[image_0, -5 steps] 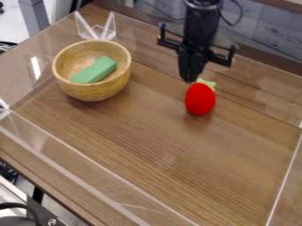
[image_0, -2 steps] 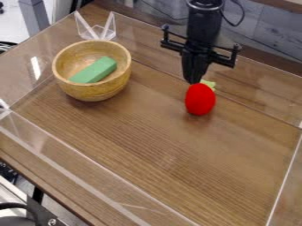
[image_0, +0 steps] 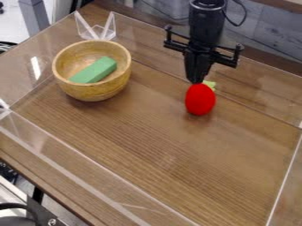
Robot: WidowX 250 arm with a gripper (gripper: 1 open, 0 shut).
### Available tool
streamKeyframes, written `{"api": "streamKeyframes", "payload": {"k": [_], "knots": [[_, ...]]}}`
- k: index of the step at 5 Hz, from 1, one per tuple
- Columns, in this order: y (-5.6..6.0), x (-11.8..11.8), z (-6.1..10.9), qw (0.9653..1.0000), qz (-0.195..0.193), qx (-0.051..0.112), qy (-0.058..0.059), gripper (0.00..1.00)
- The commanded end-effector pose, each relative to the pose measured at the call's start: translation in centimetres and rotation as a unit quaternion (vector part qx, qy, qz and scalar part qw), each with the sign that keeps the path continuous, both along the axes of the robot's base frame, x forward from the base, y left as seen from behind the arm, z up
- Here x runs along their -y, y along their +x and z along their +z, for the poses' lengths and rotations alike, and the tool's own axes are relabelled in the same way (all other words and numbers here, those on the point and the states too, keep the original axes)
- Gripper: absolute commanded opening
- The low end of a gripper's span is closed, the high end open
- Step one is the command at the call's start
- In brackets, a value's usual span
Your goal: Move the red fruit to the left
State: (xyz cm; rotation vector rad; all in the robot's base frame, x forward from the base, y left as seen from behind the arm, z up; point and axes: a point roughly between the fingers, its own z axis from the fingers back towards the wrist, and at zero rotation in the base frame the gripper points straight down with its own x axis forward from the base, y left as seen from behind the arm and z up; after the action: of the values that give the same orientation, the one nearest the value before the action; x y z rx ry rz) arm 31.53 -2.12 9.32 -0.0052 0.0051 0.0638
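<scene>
Just below the clenched pincer (image_0: 199, 79) sits the red fruit (image_0: 200, 100), seemingly almost touching.

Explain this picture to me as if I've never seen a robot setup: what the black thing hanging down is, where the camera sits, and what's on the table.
The black thing is the end of a robot arm; its tip is the hand, pointing straight down with its fingers closed. The single camera looks down at the wooden table from above and in front. Clear plastic walls fence the table. On it sit a wooden bowl holding a green block, and to its right a small red fruit. The hand's tip is right at the top of the fruit; whether it touches or grips the fruit cannot be told from here.
</scene>
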Motion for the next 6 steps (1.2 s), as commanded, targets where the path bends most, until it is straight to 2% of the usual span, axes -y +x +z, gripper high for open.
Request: {"api": "streamKeyframes", "payload": {"k": [1, 6], "knots": [[1.0, 0.1, 1.2, 0.9997, -0.004, 0.024, -0.004, 0.00], [2.0, -0.6, 0.8, 0.9997, -0.010, 0.018, -0.011, 0.00]]}}
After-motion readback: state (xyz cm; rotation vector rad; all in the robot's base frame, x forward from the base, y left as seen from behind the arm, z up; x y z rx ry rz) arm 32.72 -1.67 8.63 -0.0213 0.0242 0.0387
